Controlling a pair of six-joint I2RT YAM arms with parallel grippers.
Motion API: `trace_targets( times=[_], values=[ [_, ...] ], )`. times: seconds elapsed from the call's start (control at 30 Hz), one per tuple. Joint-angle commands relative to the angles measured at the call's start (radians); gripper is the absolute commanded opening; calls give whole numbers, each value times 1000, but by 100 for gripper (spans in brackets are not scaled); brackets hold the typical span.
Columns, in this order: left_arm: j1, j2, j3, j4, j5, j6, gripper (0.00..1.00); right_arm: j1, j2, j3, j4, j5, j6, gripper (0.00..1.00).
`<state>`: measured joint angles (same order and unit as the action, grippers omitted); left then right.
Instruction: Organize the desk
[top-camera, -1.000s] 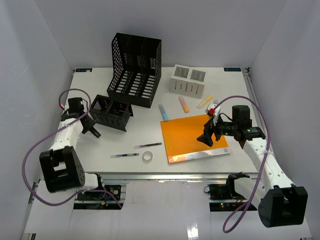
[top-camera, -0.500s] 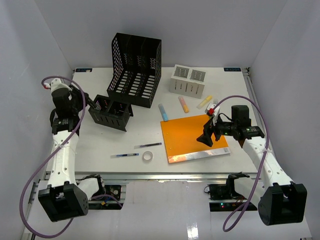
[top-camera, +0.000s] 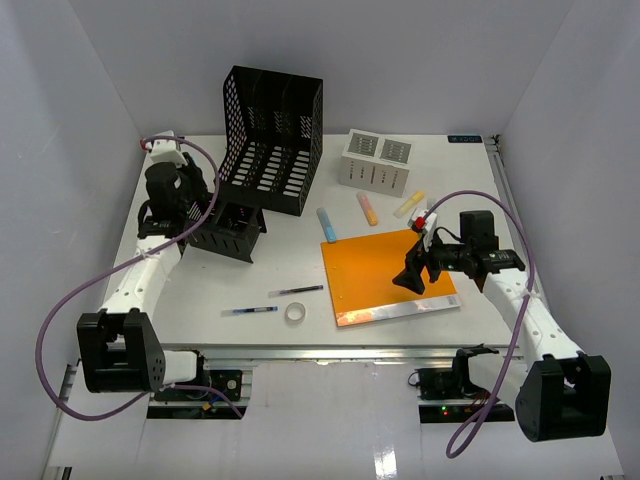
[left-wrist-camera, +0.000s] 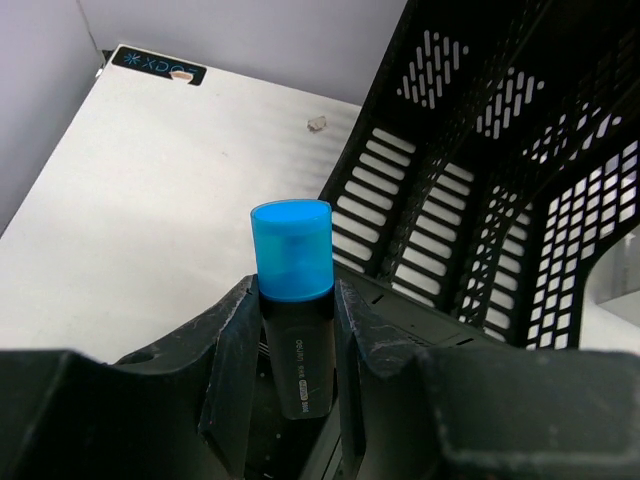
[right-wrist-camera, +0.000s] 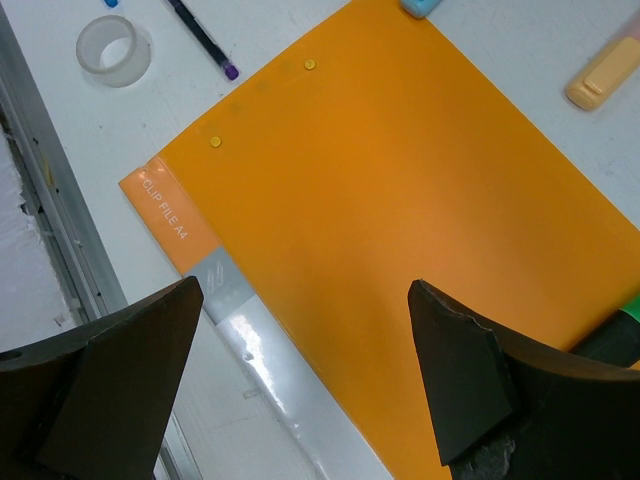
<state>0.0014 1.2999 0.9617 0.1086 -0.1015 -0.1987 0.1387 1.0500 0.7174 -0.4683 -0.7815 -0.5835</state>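
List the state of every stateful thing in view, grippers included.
left gripper, shut on the blue-capped highlighter
blue-capped highlighter, cap on, clamped in the left gripper
right gripper, open, empty, above the orange clip file
orange clip file, closed, flat on the desk
black mesh file rack, upright, slots look empty
tape roll, lying flat

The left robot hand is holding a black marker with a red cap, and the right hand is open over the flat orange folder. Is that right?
Almost. The left gripper holds a black marker with a blue cap, not a red one; the left wrist view shows it. The right gripper is open over the flat orange folder.
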Motion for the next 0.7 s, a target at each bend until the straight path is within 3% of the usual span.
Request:
trace_targets(
  times=[0.0, 0.33, 0.47, 0.53, 0.67],
  values=[
    [-27, -12, -74, 115, -98, 69, 0, -2, 12, -12, 21, -16, -10, 90],
    [-35, 14, -132, 150, -128, 70, 2, -2, 21, -13, 19, -21, -12, 90],
    [-37, 11, -155, 146, -137, 45, 15, -2, 20, -13, 19, -24, -12, 90],
    [-37, 2, -170, 142, -134, 30, 29, -1, 23, -13, 19, -26, -12, 90],
    [-37, -11, -188, 122, -132, 3, 45, -2, 27, -13, 19, -27, -12, 90]
  ],
)
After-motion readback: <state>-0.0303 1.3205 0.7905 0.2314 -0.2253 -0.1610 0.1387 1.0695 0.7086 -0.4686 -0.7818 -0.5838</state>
